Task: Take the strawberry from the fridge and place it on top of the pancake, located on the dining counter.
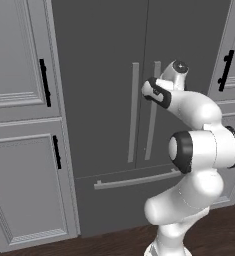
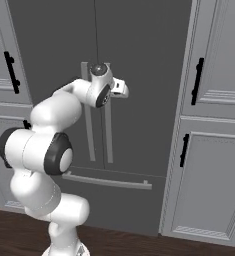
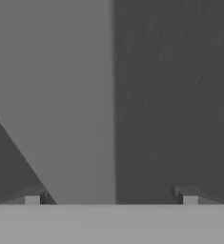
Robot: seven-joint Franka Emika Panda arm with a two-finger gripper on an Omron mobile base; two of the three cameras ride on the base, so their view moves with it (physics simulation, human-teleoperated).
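The dark grey fridge [image 1: 104, 75] [image 2: 139, 60] stands straight ahead with both doors shut. Two long grey bar handles [image 1: 134, 112] run down either side of the door seam. My gripper [image 2: 120, 89] is raised against the right door's handle [image 2: 108, 130]. In the hand view my gripper [image 3: 111, 195] is open, and its fingertips [image 3: 32, 196] stand wide apart on either side of the pale handle bar [image 3: 70, 95], which is very close. Nothing is held. The strawberry is hidden behind the shut doors. The pancake and the dining counter are out of view.
Panelled grey cabinets with black handles flank the fridge on the left [image 1: 19, 125] and right [image 2: 214, 150]. A horizontal bar handle [image 1: 134, 179] crosses the lower freezer drawer. Dark wood floor [image 2: 139, 245] lies below.
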